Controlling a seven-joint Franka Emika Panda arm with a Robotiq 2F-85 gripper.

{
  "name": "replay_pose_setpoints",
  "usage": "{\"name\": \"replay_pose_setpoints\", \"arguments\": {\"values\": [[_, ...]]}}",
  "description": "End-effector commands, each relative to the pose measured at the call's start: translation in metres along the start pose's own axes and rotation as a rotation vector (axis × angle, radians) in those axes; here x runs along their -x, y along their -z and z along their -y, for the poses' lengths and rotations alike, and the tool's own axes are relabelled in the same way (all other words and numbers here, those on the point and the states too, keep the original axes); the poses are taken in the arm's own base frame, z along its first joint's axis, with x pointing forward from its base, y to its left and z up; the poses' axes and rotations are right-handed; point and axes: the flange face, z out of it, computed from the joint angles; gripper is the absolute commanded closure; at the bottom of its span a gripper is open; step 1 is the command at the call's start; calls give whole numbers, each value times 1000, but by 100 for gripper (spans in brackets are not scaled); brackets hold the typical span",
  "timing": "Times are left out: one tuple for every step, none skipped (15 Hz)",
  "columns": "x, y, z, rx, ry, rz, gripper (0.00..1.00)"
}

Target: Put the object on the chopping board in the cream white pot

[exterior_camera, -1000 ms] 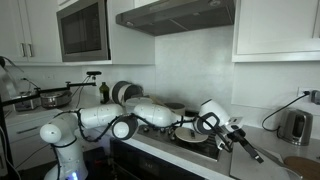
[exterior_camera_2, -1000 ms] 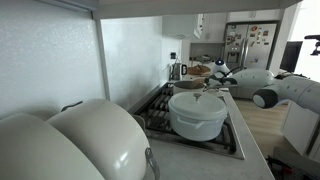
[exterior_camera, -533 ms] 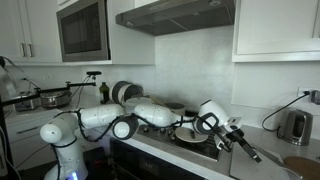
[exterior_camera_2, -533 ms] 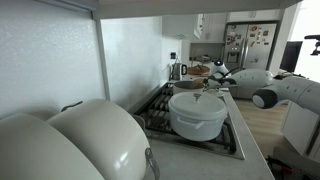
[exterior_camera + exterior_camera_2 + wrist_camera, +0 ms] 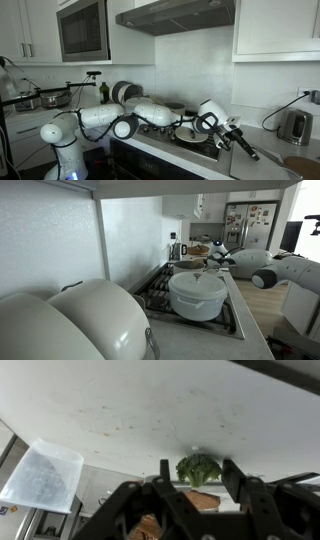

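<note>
In the wrist view a green broccoli floret [image 5: 198, 466] stands on the white chopping board [image 5: 201, 501]. My gripper [image 5: 196, 472] is open. Its two black fingers [image 5: 165, 470] flank the broccoli closely, with only thin gaps showing. In both exterior views the arm reaches past the stove, with the gripper [image 5: 240, 143] [image 5: 213, 252] low over the white chopping board. The broccoli is too small to make out there. The squat cream white pot [image 5: 187, 133] with a dark rim sits on the stove, its side handle [image 5: 252, 153] pointing toward the board.
A larger white pot [image 5: 195, 295] sits on the near burner of the stove [image 5: 232, 322]. Big white domed lids [image 5: 80, 320] fill the foreground. A steel kettle [image 5: 293, 125] [image 5: 177, 250] stands by the wall. A microwave [image 5: 82, 30] and a range hood [image 5: 185, 14] hang overhead.
</note>
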Motion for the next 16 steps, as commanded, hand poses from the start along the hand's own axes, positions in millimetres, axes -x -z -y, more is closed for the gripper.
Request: {"name": "replay_pose_setpoints", "arguments": {"values": [[-2, 2, 2, -2, -26, -5, 73], [-2, 2, 1, -1, -27, -6, 81], [-3, 2, 1, 0, -27, -7, 88], [-3, 3, 1, 1, -27, -9, 96], [-4, 3, 1, 2, -27, -10, 98], [-4, 6, 0, 6, -24, -10, 95], [-7, 7, 1, 4, -23, -9, 96], [-9, 9, 1, 3, -19, -12, 95], [-12, 13, 2, 2, -14, -6, 95], [-17, 18, 1, 3, -12, -11, 95], [-23, 25, 1, 2, -11, -8, 95], [-28, 34, -1, 2, 1, -2, 95], [-36, 42, -2, 7, 7, 12, 95], [-42, 51, -2, 7, 7, 22, 95], [-49, 60, -4, 10, 9, 41, 95], [-55, 70, -5, 11, 18, 68, 95]]}}
